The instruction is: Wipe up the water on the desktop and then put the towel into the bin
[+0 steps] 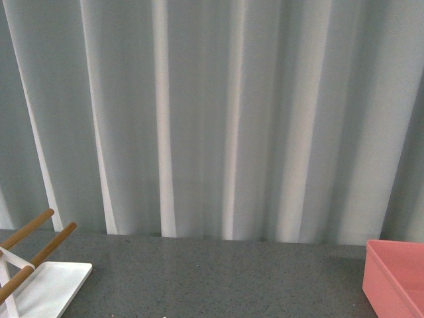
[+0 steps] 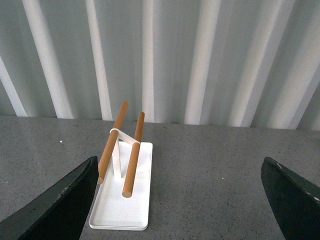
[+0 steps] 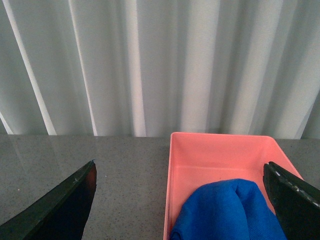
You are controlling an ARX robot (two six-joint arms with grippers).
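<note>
The blue towel (image 3: 227, 212) lies bunched inside the salmon-pink bin (image 3: 220, 150), seen in the right wrist view. My right gripper (image 3: 180, 200) is open, its dark fingers apart on either side of the bin's near end, holding nothing. The bin (image 1: 395, 281) also shows at the front view's right edge; the towel is hidden there. The dark grey speckled desktop (image 1: 218, 278) spreads across the front view; no water shows on it. My left gripper (image 2: 180, 200) is open and empty over the desktop (image 2: 215, 175), near the white rack. Neither arm shows in the front view.
A white rack (image 2: 122, 200) with wooden rods (image 2: 134, 155) stands on the desktop at the left (image 1: 46, 285). A pale pleated curtain (image 1: 212, 119) hangs behind the desk's far edge.
</note>
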